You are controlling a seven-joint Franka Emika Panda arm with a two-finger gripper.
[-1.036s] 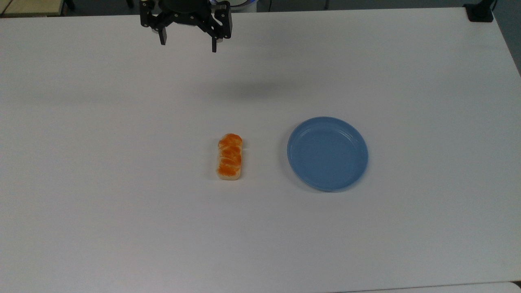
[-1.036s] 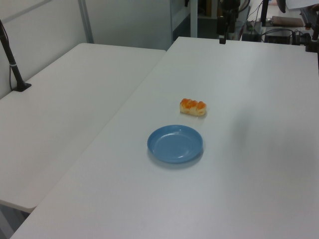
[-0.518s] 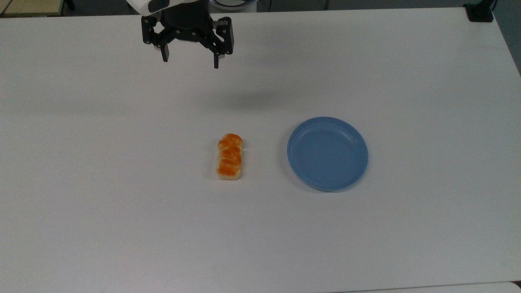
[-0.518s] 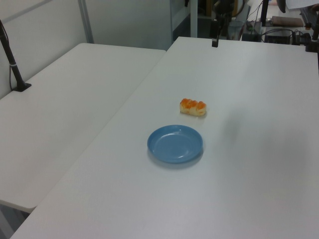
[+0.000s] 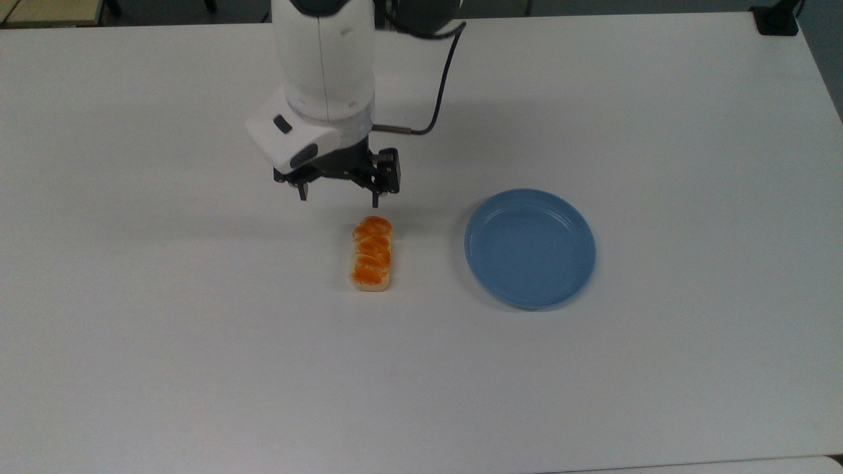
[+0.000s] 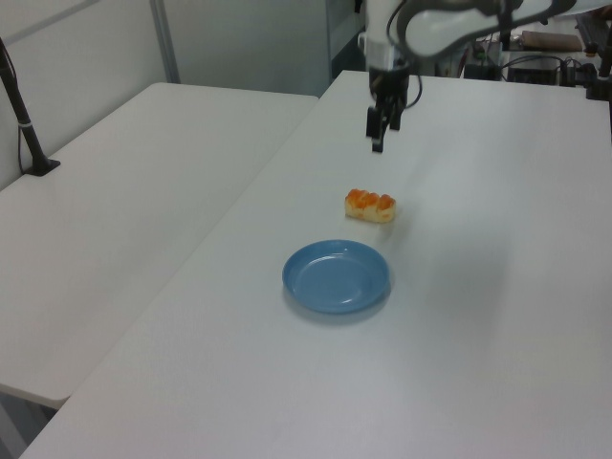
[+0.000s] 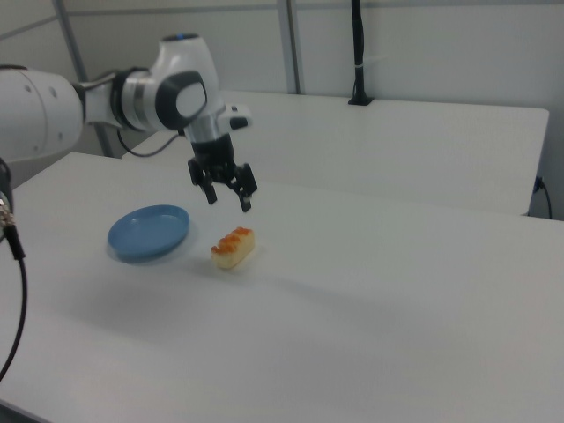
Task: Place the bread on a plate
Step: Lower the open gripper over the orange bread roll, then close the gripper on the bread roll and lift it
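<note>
gripper (image 5: 339, 196) with jaws spread and empty | has come from the bench's far edge to hover above and just behind the bread (image 5: 373, 254), so the approach is nearly done, descent pending | bread lies on the bench (image 5: 197, 362), plate (image 5: 530, 248) beside it, apart | right view shows the height gap; top view shows the jaws' offset from the loaf's near end

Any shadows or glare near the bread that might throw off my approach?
Top view: a soft arm shadow crosses the table just above the bread, no glare. Left view: the plate casts a faint shadow along its near edge. Right view: lighting is even around the gripper.
</note>
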